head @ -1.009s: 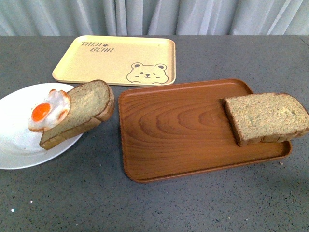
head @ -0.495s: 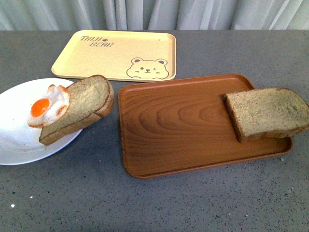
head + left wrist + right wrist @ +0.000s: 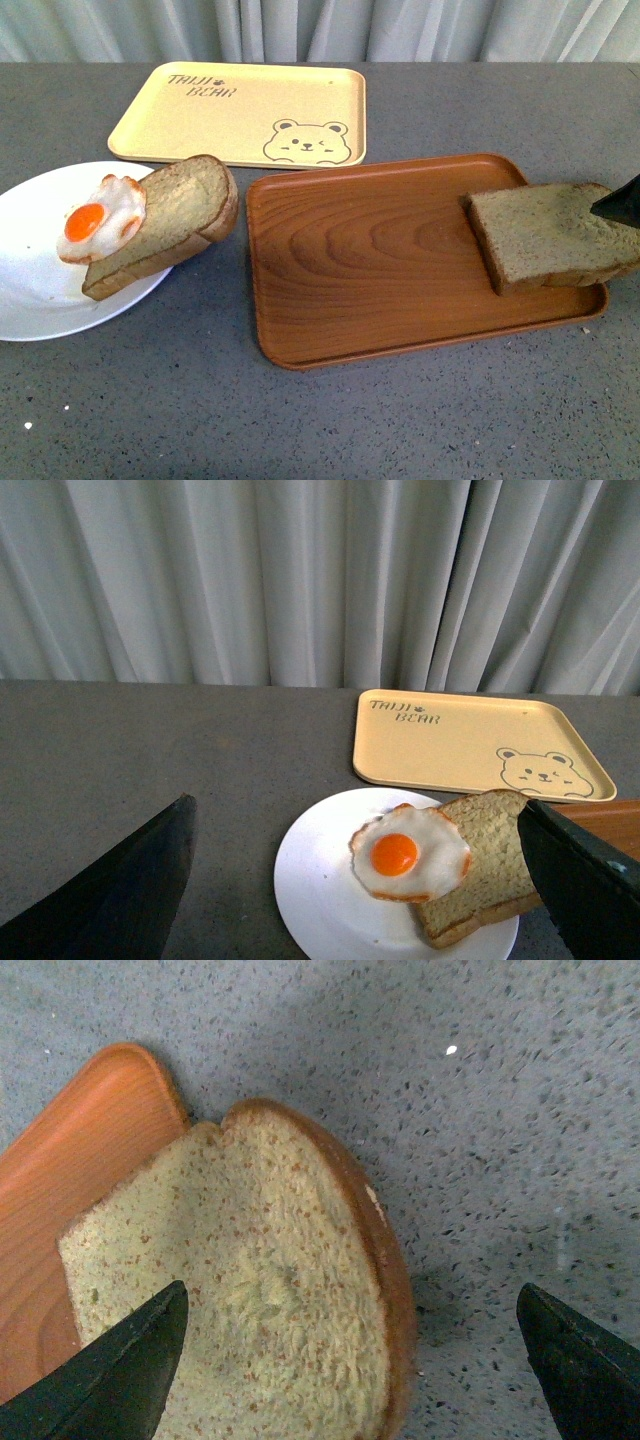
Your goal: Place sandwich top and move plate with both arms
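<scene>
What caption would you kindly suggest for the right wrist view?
Open right gripper above the sandwich top overhanging the wooden tray.

Speckled tan sandwich top (image 3: 548,235) over the right rim of the wooden tray (image 3: 370,270); glossy white plate (image 3: 30,280) well apart, leftward.

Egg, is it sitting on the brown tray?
No, the egg rests against a bread slice on the white plate, left of the brown tray.
</scene>
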